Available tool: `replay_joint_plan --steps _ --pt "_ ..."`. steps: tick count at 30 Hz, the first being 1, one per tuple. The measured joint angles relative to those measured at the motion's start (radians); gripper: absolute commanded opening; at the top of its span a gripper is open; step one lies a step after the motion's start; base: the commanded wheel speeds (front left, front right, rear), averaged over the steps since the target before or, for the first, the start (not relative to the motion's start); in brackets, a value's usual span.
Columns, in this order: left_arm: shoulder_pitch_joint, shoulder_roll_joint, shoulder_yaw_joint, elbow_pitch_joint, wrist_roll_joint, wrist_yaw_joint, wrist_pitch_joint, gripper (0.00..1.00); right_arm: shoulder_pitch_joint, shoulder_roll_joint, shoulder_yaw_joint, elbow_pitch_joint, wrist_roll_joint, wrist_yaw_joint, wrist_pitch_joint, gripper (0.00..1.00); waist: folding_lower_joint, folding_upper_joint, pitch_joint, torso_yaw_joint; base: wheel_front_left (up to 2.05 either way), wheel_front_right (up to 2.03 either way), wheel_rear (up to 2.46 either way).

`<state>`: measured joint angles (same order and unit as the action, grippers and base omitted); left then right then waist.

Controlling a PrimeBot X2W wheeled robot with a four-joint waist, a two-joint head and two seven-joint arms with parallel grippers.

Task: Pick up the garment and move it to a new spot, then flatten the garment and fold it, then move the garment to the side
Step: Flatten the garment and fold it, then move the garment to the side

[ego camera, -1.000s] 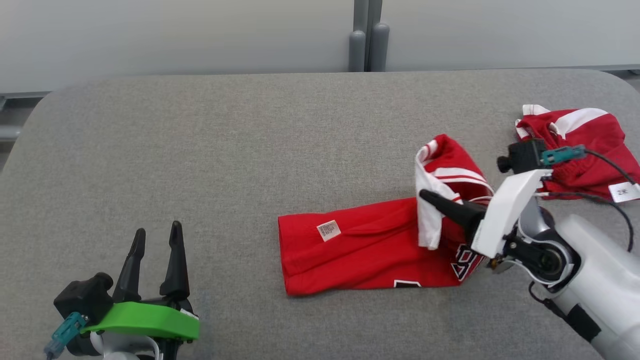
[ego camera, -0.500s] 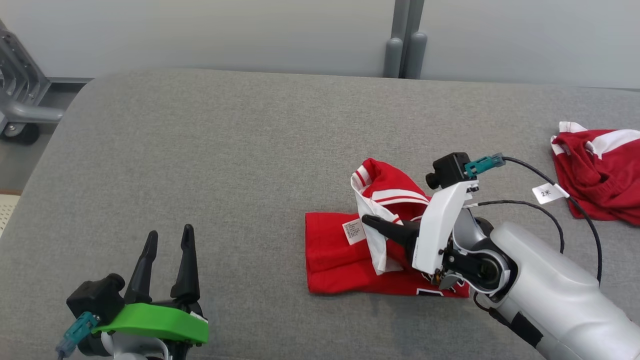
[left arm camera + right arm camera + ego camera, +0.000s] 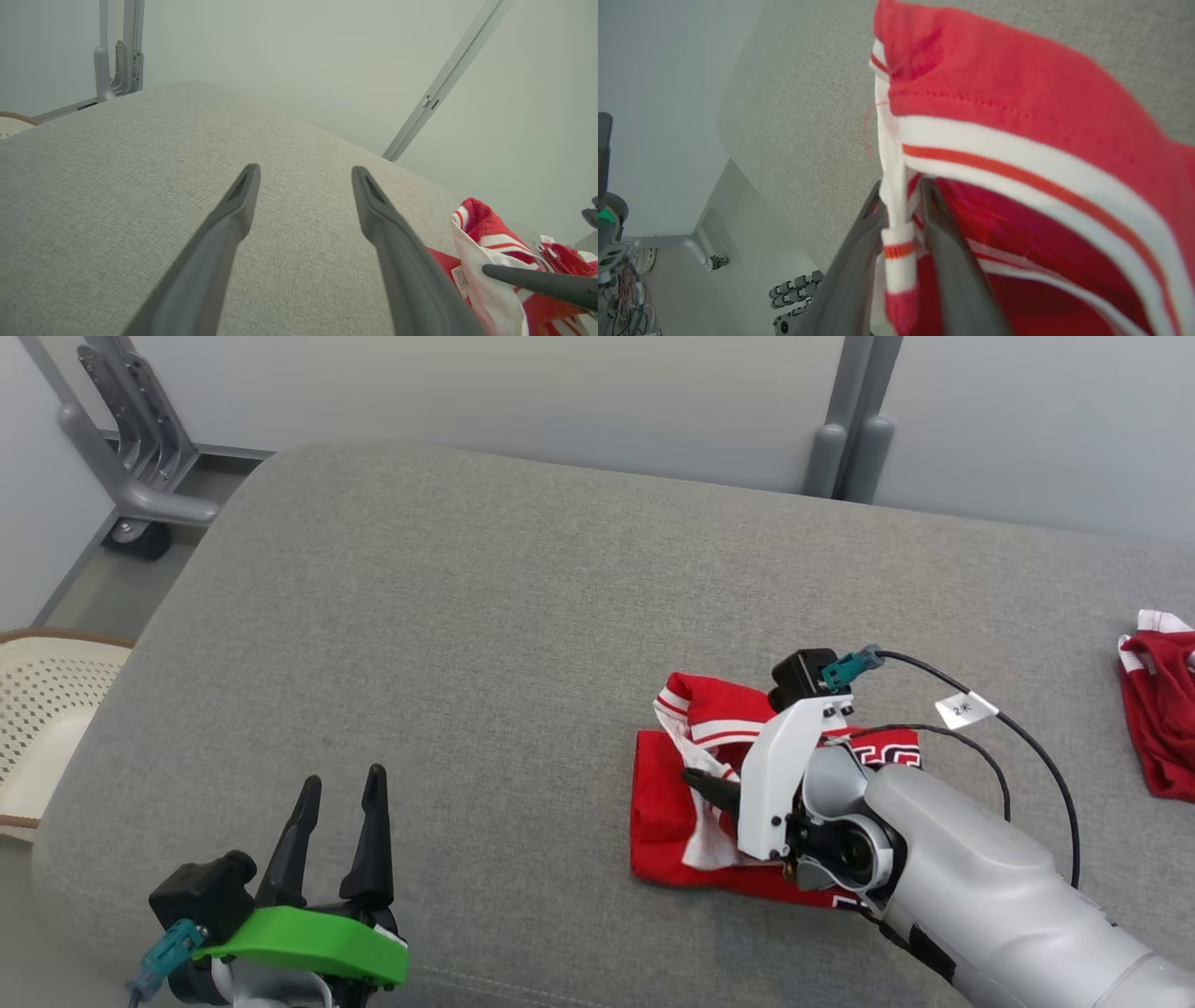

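The garment (image 3: 665, 807) is a red jersey with white and red striped trim, lying folded on the grey padded table (image 3: 467, 616) right of centre. My right gripper (image 3: 695, 777) reaches over it from the right. In the right wrist view the striped hem of the garment (image 3: 1017, 116) runs between the two fingers of my right gripper (image 3: 901, 191), whose jaws stand only a hem's width apart, and the trim still stands raised above the rest. My left gripper (image 3: 344, 782) hovers open and empty over the near left of the table; in its own view my left gripper (image 3: 304, 170) points at bare cloth, with the garment (image 3: 481, 228) at the right.
Another red and white garment (image 3: 1158, 728) lies at the table's right edge. A cream perforated basket (image 3: 47, 709) stands off the left side, and a grey wheeled metal stand (image 3: 140, 495) sits behind the far left corner. A tagged cable (image 3: 962, 709) loops over my right wrist.
The camera has swung left. My right gripper carried the striped end leftward over the garment, doubling it shorter, and the raised end sits lower. The left gripper moved and turned a little.
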<state>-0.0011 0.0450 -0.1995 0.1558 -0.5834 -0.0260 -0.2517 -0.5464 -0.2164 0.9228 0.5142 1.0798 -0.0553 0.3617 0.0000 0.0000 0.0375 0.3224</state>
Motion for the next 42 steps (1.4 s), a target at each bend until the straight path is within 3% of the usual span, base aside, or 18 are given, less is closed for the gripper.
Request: replay_joint_plan --steps 1,2,9,17,29,42 --pt "0.000 0.000 0.001 0.000 -0.001 0.000 0.000 1.00 -0.004 0.008 0.003 0.009 -0.002 -0.001 0.000 0.83 0.0000 0.0000 -0.002 0.006 0.00 0.00 0.00" --pt "0.000 0.000 0.002 0.000 -0.002 0.000 0.000 1.00 -0.007 0.018 0.007 0.017 -0.006 -0.006 0.000 1.00 0.0000 0.0000 -0.005 0.012 0.00 0.00 0.00" --pt "0.002 0.000 0.027 -0.001 -0.002 0.015 0.000 1.00 -0.049 0.072 0.042 0.043 -0.028 -0.007 0.006 1.00 0.0000 0.0000 -0.032 0.010 0.00 0.00 0.00" --pt "0.009 0.000 0.032 -0.020 0.008 0.019 0.000 1.00 -0.129 0.078 0.021 0.008 -0.044 0.034 -0.025 1.00 0.0000 0.0000 -0.051 -0.036 0.00 0.00 0.00" --pt "0.033 0.000 0.036 -0.071 0.023 0.026 0.000 1.00 -0.118 -0.078 -0.107 0.008 -0.032 0.037 -0.144 1.00 0.0000 0.0000 -0.056 -0.136 0.00 0.00 0.00" --pt "0.033 0.000 0.013 -0.111 0.048 0.027 0.000 1.00 0.067 -0.167 -0.101 0.010 -0.036 0.082 -0.250 1.00 0.0000 0.0000 -0.007 -0.216 0.00 0.00 0.00"
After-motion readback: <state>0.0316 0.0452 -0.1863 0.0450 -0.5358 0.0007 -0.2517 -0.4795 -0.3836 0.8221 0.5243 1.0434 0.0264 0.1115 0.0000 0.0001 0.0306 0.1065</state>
